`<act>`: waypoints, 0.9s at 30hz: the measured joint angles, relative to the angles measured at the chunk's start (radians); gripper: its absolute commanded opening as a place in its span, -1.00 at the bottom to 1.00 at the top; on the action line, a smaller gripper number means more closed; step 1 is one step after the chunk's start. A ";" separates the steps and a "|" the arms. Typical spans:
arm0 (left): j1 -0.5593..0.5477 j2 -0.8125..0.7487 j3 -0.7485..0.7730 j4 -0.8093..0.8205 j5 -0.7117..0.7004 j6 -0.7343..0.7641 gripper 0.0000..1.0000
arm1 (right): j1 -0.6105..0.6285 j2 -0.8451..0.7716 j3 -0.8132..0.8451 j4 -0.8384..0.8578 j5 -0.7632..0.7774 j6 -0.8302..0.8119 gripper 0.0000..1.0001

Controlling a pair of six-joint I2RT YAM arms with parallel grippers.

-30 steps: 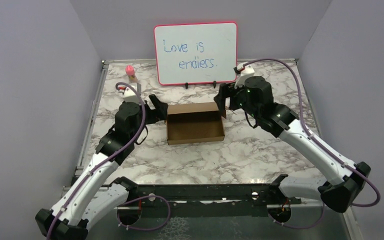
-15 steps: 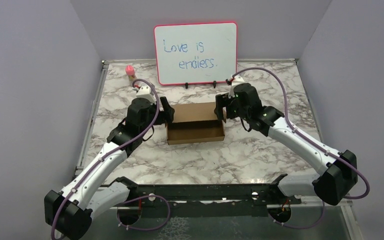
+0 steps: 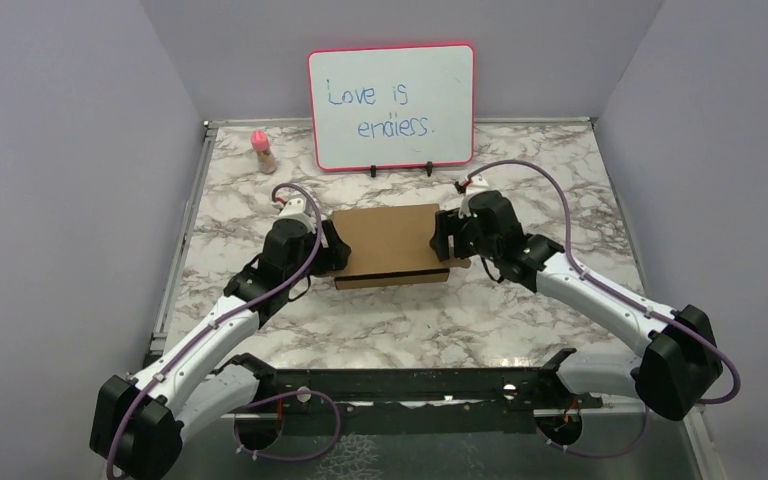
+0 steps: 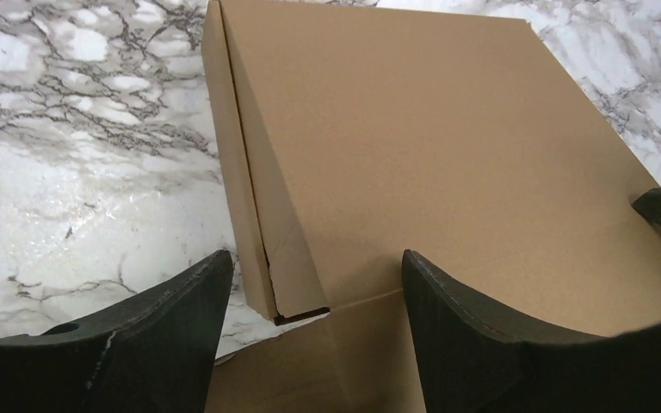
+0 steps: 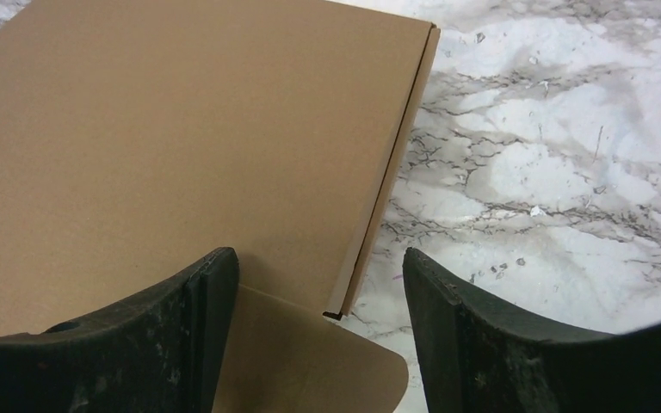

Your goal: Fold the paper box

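Observation:
The paper box is a shallow brown cardboard box on the marble table, its lid tilted down over it, not yet shut. My left gripper is at the box's left end, jaws open. In the left wrist view my left gripper straddles the box's near left corner, with the lid ahead and a side flap under the fingers. My right gripper is at the right end, also open. In the right wrist view my right gripper spans the box's corner, with a rounded side flap sticking out between the fingers.
A red-framed whiteboard stands at the back behind the box. A small pink-capped bottle stands at the back left. Grey walls close in the table on both sides.
The box's lid has gone from standing up to tilted down over the box, nearly shut. Both grippers have moved lower along the box's two ends.

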 measured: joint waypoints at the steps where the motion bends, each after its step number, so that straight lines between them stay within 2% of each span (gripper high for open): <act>1: 0.000 -0.001 -0.018 0.007 0.000 -0.003 0.43 | 0.000 -0.003 -0.017 0.013 -0.001 0.006 0.46; 14: 0.000 -0.019 -0.137 0.068 0.002 -0.047 0.41 | 0.000 -0.007 -0.195 0.147 -0.011 0.046 0.36; 27: 0.000 -0.013 -0.209 0.075 -0.014 -0.061 0.34 | -0.003 0.004 -0.227 0.186 -0.018 0.051 0.32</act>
